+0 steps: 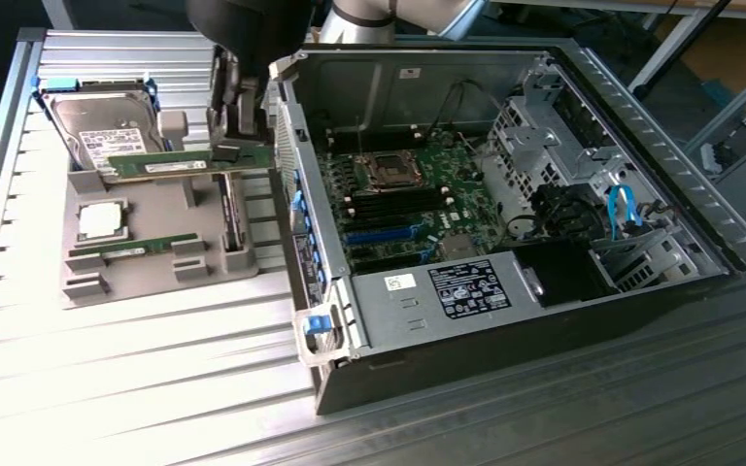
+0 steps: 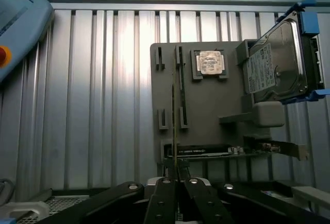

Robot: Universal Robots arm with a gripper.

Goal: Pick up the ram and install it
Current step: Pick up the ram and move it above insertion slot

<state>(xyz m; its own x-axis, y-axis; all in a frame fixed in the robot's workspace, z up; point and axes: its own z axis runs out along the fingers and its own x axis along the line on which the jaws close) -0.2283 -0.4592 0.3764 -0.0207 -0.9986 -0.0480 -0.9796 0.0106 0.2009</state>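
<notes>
Your claw (image 2: pixel 175 170) is closed on the ram (image 1: pixel 176 164). It pinches one end of the thin green board, which stretches out level and appears lifted just off the grey moulded tray (image 1: pixel 152 209). The tray lies on the ribbed aluminium counter (image 1: pixel 114 369), toward its edge on the exterior view's left. The open computer case (image 1: pixel 477 364) lies beside the tray, toward the exterior view's right.

By my reading, the pick-up is done and the install is not begun. Seating the stick calls for lining its long contact edge up with a long black memory slot (image 1: pixel 366 206) on the green motherboard (image 1: pixel 431 170), then pressing straight in.

The stick is rigid, flat and narrow, with a pale label. A second green stick (image 1: pixel 133 249) stands on edge in the tray's slotted holders.
</notes>
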